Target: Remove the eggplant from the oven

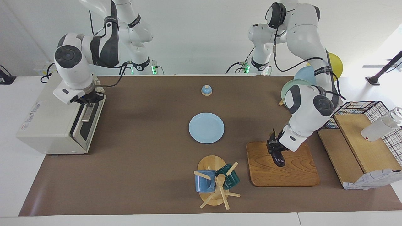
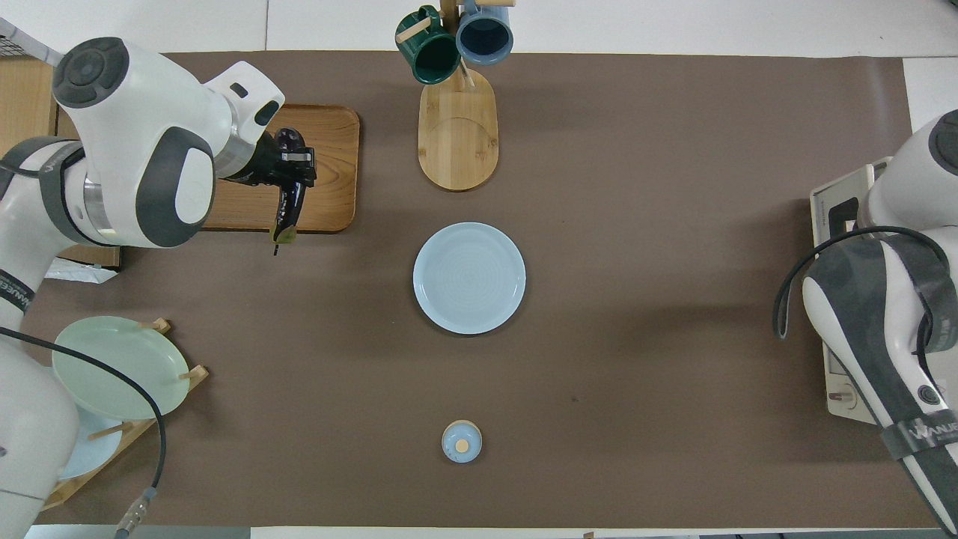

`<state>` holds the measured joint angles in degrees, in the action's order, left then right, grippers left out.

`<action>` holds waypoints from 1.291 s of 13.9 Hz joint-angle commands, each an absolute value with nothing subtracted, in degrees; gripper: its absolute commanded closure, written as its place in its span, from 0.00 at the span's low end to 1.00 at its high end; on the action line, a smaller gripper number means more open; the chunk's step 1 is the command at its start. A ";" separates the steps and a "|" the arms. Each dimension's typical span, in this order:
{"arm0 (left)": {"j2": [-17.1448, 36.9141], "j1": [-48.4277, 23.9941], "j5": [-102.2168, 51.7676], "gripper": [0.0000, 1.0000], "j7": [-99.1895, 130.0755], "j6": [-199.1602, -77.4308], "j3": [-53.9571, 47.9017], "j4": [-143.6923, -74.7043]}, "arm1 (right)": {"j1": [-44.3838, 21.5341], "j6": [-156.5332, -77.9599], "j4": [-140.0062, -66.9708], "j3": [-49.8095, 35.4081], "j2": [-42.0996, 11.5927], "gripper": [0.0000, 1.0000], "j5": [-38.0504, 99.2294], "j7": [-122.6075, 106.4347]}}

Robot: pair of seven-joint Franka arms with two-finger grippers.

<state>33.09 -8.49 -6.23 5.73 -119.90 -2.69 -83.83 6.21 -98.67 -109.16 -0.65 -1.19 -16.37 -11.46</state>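
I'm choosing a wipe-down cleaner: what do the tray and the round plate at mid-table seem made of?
The tray looks like wood with a smooth satin finish: curved brown grain shows. The plate looks like glazed ceramic, possibly melamine: uniform pale blue with faint concentric rings and a soft sheen.

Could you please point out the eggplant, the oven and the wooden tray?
eggplant [image 1: 278, 158]: facing view, on its dark body.
oven [image 1: 47, 122]: facing view, on its cream top.
wooden tray [image 1: 295, 174]: facing view, on its bare wood.

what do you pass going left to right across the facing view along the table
oven → right tool at the oven's shut door → light blue plate → wooden tray with the left tool holding the eggplant over it → wire basket
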 commanded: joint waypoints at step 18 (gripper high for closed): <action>27.88 -6.86 -3.60 0.00 5.26 -117.97 -3.08 -84.11 | 3.43 -91.49 -100.20 -1.67 2.11 0.00 -2.20 -12.14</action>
